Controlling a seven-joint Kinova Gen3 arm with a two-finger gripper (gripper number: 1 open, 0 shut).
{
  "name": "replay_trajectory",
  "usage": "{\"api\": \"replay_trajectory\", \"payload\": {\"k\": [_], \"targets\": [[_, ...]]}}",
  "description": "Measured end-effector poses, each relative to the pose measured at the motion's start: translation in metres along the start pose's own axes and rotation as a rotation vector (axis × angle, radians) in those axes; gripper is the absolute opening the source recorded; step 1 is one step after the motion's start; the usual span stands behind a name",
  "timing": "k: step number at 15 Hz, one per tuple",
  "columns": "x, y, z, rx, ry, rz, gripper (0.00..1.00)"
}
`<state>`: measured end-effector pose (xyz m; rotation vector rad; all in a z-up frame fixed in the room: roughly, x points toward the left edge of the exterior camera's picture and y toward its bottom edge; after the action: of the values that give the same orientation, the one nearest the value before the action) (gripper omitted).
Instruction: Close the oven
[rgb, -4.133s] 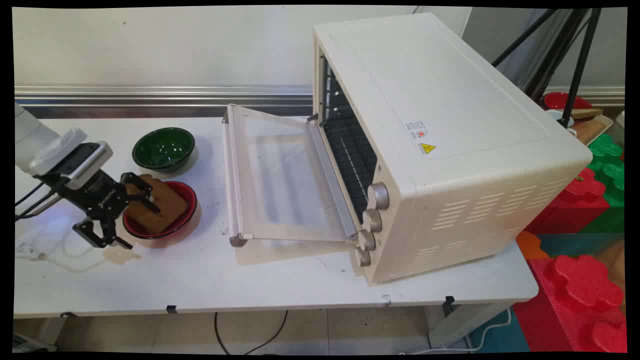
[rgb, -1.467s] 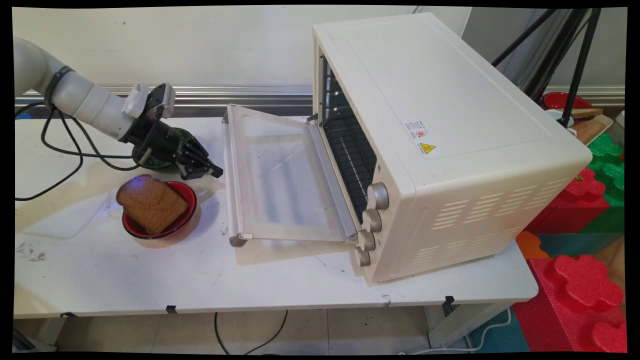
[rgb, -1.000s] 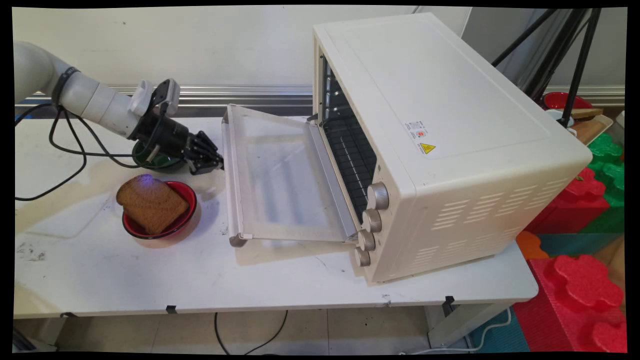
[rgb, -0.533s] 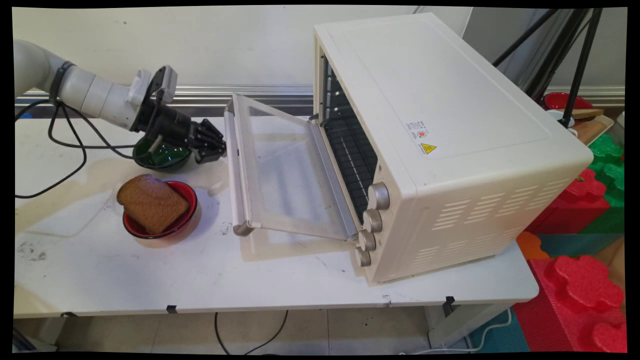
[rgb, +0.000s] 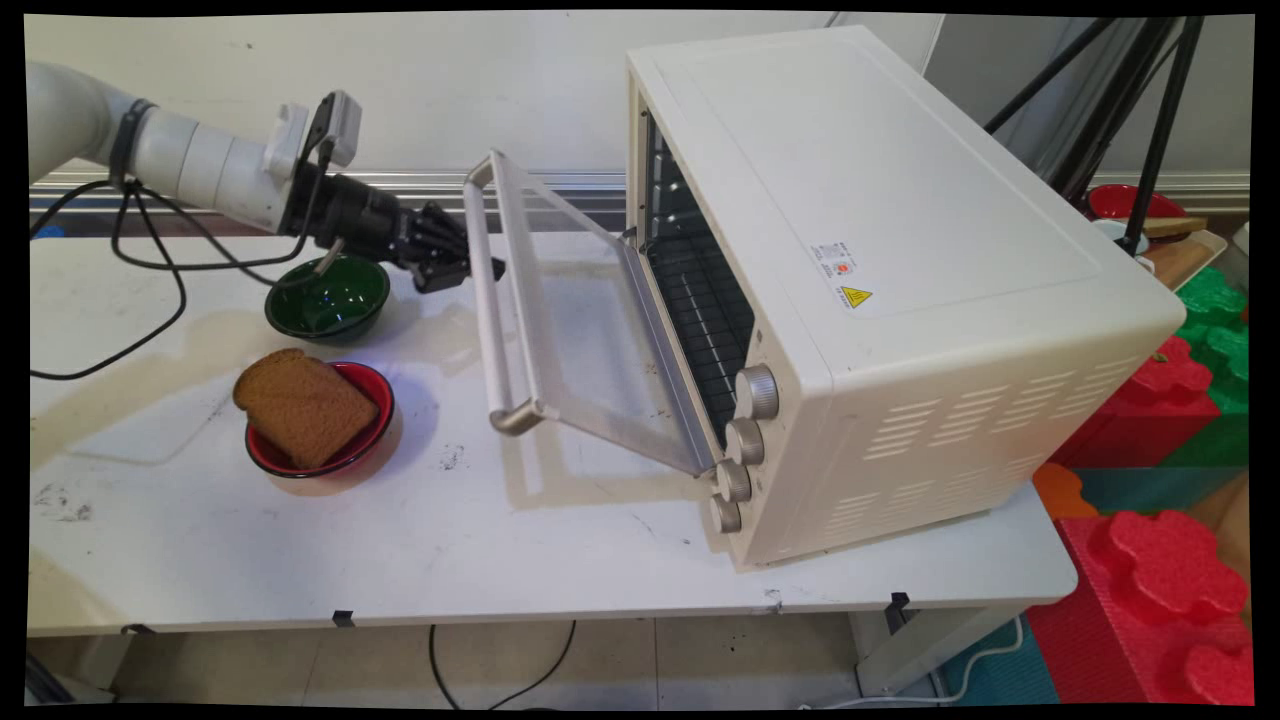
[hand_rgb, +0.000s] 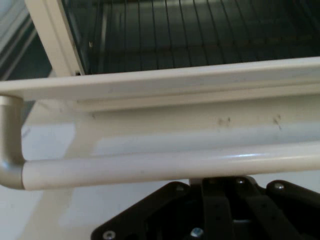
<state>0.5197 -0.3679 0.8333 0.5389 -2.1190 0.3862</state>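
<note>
A cream toaster oven (rgb: 880, 220) stands on the right half of the white table (rgb: 300, 540). Its glass door (rgb: 585, 330) is half raised, hinged at the bottom. My gripper (rgb: 480, 268) is shut, holds nothing and presses against the far end of the door's handle bar (rgb: 497, 310) from the left. In the hand view the handle bar (hand_rgb: 165, 167) crosses just above the black linkage (hand_rgb: 220, 210) and hides the fingertips; the oven's wire rack (hand_rgb: 200, 30) shows beyond. A brown bread slice (rgb: 300, 405) leans in a red bowl (rgb: 378, 388).
An empty green bowl (rgb: 330, 298) sits just below the arm's wrist. Black cables (rgb: 150, 280) hang from the arm over the table's left. Red and green foam blocks (rgb: 1160, 520) and a black tripod (rgb: 1150, 120) stand right of the table.
The gripper left the bread in the red bowl, shut, and swung to the oven door's handle. It has since risen rightward, lifting the door from flat to half raised.
</note>
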Motion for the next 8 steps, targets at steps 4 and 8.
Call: {"api": "replay_trajectory", "payload": {"k": [4, 8], "targets": [[0.014, -0.006, 0.013, 0.008, 0.046, 0.001, 0.0], [0.025, -0.013, 0.03, 0.013, 0.079, -0.002, 0.0]]}}
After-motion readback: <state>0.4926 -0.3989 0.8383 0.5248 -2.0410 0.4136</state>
